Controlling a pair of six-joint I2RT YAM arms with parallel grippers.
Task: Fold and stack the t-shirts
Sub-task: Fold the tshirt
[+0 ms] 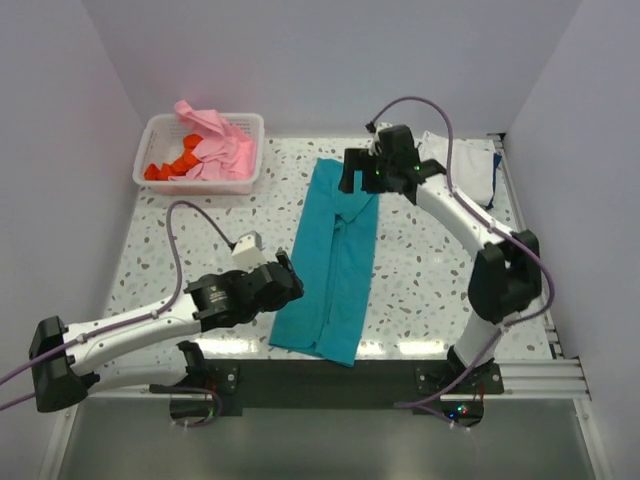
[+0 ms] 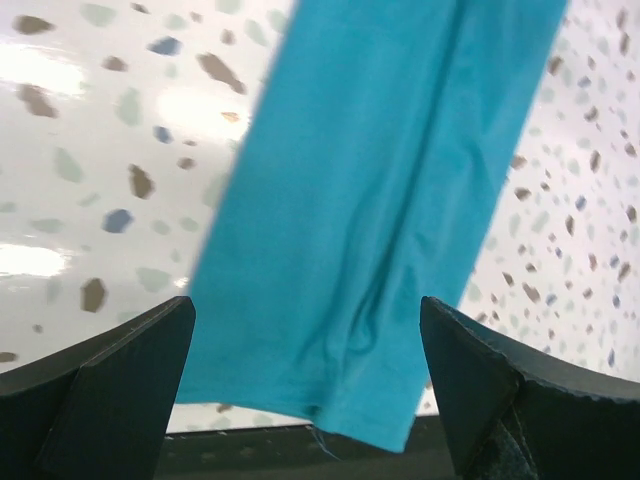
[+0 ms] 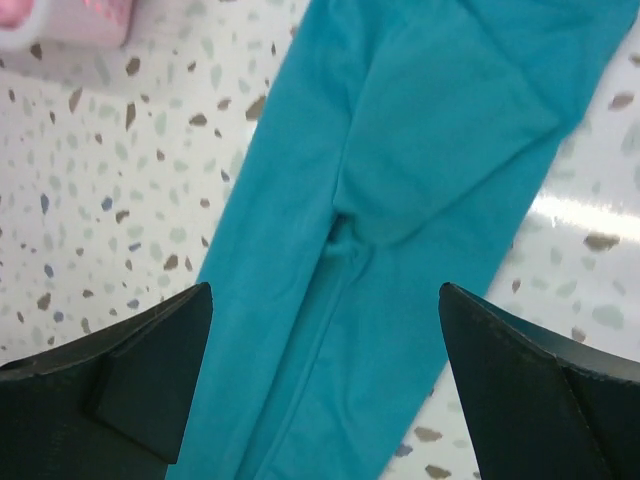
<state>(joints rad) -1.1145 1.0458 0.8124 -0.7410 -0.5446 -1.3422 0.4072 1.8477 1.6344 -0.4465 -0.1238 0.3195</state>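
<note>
The teal t-shirt [image 1: 335, 265] lies on the table folded into a long narrow strip, running from the far middle to the near edge. My left gripper [image 1: 283, 283] is open and empty at the strip's near left side; its wrist view shows the shirt's near hem [image 2: 350, 300] between the open jaws. My right gripper [image 1: 362, 175] is open and empty above the strip's far end, where the folded-in sleeves [image 3: 440, 130] show. Pink [image 1: 215, 140] and orange-red [image 1: 170, 165] shirts lie in the basket. A white and dark blue folded pile [image 1: 465, 165] sits at the far right.
The white slatted basket [image 1: 200, 185] stands at the far left corner; its rim shows in the right wrist view [image 3: 60, 25]. The speckled table [image 1: 420, 290] has a black near edge rail. White walls enclose the left, back and right sides.
</note>
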